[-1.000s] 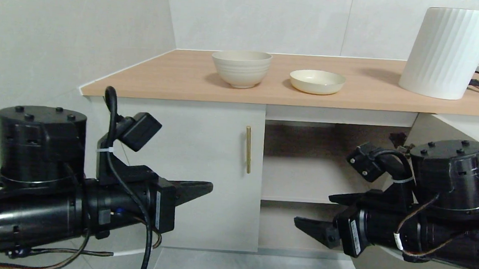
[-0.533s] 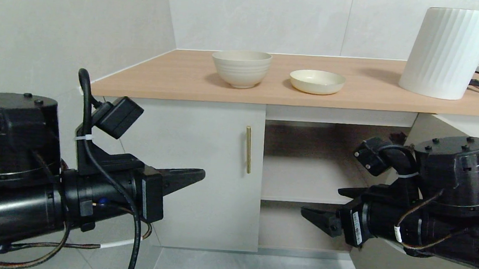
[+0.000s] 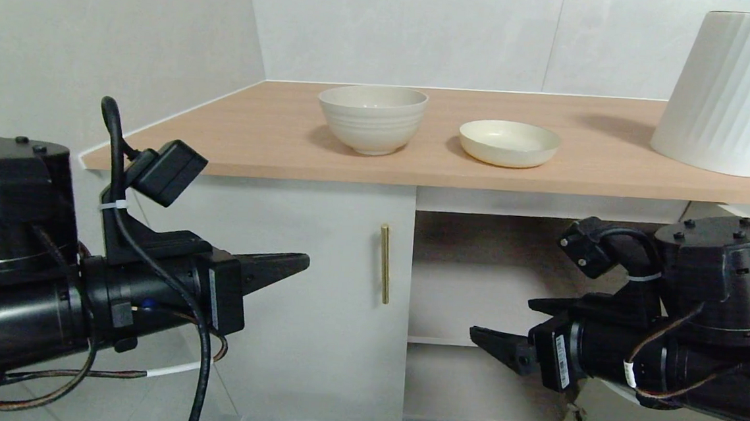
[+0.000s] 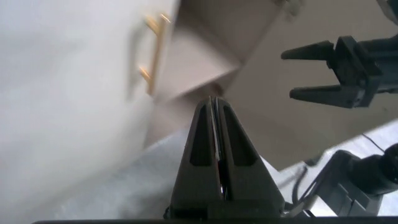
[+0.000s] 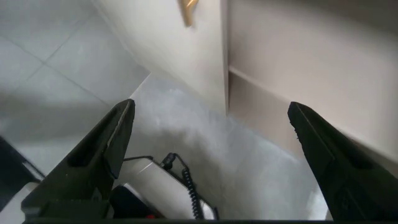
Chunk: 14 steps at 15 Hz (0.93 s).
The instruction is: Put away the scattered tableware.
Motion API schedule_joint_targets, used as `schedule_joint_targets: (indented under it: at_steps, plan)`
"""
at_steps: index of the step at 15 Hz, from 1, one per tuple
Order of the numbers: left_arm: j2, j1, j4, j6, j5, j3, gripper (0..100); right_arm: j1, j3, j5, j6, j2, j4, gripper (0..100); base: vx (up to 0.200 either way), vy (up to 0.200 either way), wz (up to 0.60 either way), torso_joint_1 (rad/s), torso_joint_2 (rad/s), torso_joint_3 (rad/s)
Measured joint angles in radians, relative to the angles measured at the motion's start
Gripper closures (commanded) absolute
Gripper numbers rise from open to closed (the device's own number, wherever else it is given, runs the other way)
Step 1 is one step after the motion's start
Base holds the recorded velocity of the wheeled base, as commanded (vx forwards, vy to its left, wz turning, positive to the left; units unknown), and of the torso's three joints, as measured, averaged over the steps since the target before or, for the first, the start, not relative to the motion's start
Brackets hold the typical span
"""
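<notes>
A cream ribbed bowl [image 3: 372, 118] and a shallow cream dish [image 3: 509, 142] stand side by side on the wooden counter [image 3: 255, 136]. My left gripper [image 3: 302, 263] hangs shut and empty below counter level, in front of the closed cabinet door [image 3: 316, 299]. The same shut fingers [image 4: 213, 134] point toward the door's brass handle [image 4: 152, 53]. My right gripper [image 3: 505, 325] is open and empty, low in front of the open cabinet compartment [image 3: 475, 290]. Its wide-spread fingers [image 5: 99, 155] frame the cabinet's lower shelf and the floor.
A tall white ribbed container [image 3: 733, 90] stands on the counter at the right. The brass handle [image 3: 383, 272] sits at the closed door's right edge. The cabinet's right door stands swung open behind my right arm. Tiled walls enclose the counter at the back and left.
The head view has shifted, so the counter looks closer and lower. Both arms have drawn back a little toward me; the left one also shifted toward the left edge. Bowl and dish have not moved.
</notes>
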Motion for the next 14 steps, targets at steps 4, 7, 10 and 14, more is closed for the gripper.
schedule_joint_targets:
  at_steps: [4, 7, 10, 14]
  plan:
    - [-0.001, 0.0, 0.0, -0.001, 0.001, 0.0, 100, 0.0, 0.029, 0.086, -0.007, -0.027, -0.001, 0, 0.0, 0.0, 0.0, 0.0, 0.0, 0.0]
    - [-0.003, 0.002, 0.0, -0.001, 0.001, 0.001, 100, -0.001, 0.034, 0.088, -0.007, -0.036, -0.002, 0, 0.0, 0.0, 0.0, 0.0, 0.0, 0.0]
    - [-0.007, 0.004, 0.001, -0.001, 0.001, 0.0, 100, -0.001, 0.034, 0.088, -0.007, -0.041, -0.004, 0, 0.0, 0.0, 0.0, 0.002, -0.06, -0.063]
    - [-0.006, 0.006, 0.004, -0.003, 0.002, -0.001, 100, -0.002, 0.04, 0.088, -0.007, -0.059, -0.003, 0, 0.0, 0.0, 0.0, 0.045, -0.27, -0.326]
